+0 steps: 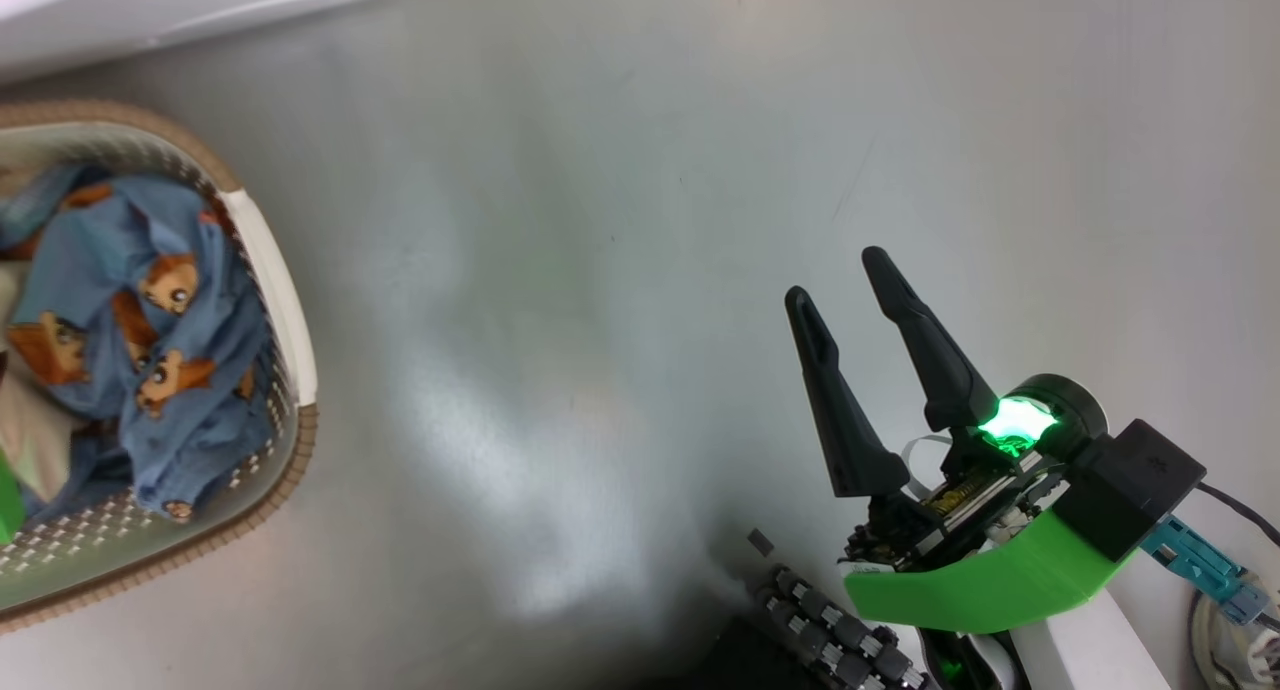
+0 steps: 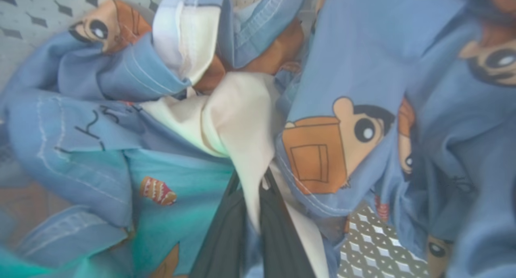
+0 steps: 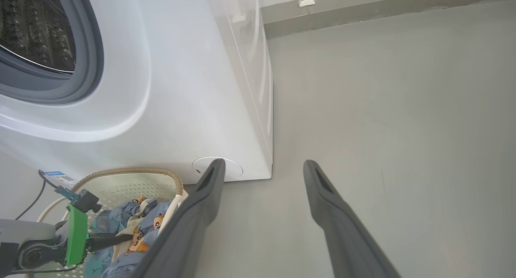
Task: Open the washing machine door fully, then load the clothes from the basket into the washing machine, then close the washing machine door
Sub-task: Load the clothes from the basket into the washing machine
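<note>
The basket [image 1: 290,310] stands on the floor at the left, holding the clothes [image 1: 130,300], light blue with orange-brown cartoon faces. In the left wrist view my left gripper [image 2: 252,183] sits down among the blue clothes [image 2: 363,68], shut on a fold of the beige cloth [image 2: 238,121]. The right wrist view shows that left gripper [image 3: 128,238] reaching into the basket [image 3: 133,171] beside the washing machine [image 3: 181,88], whose steel drum [image 3: 36,28] lies open behind the grey gasket [image 3: 86,48]. The washing machine door is out of view. My right gripper [image 1: 838,275] hovers open over bare floor.
The washing machine's lower edge [image 1: 150,0] runs along the top left of the head view. Grey floor stretches to the right of the basket up to a wall skirting [image 3: 363,12]. My own base rollers [image 1: 830,630] and cables [image 1: 1230,590] lie at lower right.
</note>
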